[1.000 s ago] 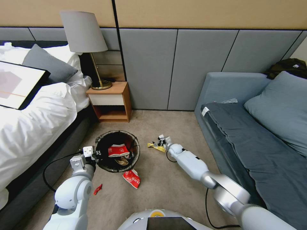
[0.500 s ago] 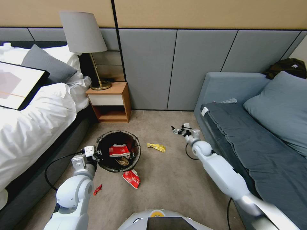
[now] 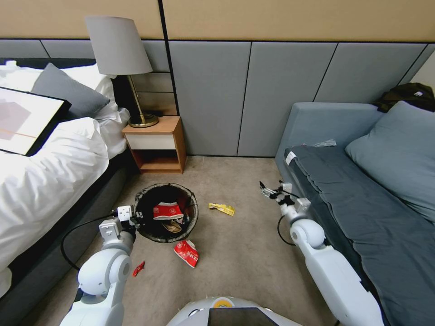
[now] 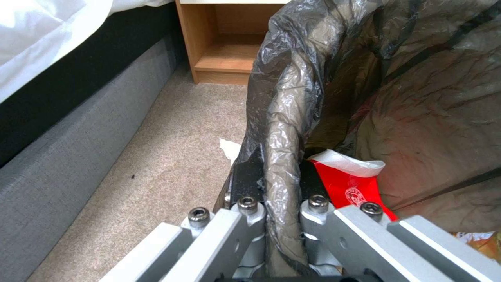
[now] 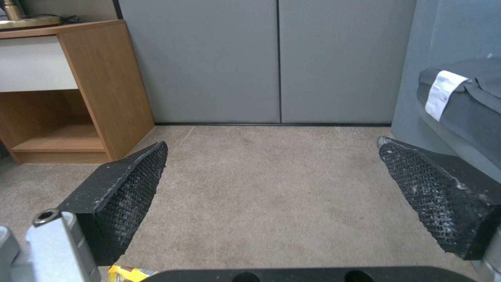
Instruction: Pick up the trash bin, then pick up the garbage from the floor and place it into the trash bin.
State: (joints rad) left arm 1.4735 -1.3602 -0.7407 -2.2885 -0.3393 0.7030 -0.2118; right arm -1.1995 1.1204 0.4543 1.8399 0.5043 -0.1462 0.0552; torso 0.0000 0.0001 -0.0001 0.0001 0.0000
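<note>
Wrappers (image 3: 186, 252) on carpet: three

Lamp (image 3: 118, 47) on nightstand (image 3: 156, 145), sofa (image 3: 362, 190)

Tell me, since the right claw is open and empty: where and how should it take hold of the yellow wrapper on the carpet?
Probably from straight above, across the middle of the yellow wrapper: it lies flat and elongated, so the right claw should pinch its narrow width.

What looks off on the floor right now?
Three scraps lie loose on the carpet: a yellow wrapper, a red-and-white wrapper and a small red scrap. The open right gripper hangs empty, away from them.
</note>
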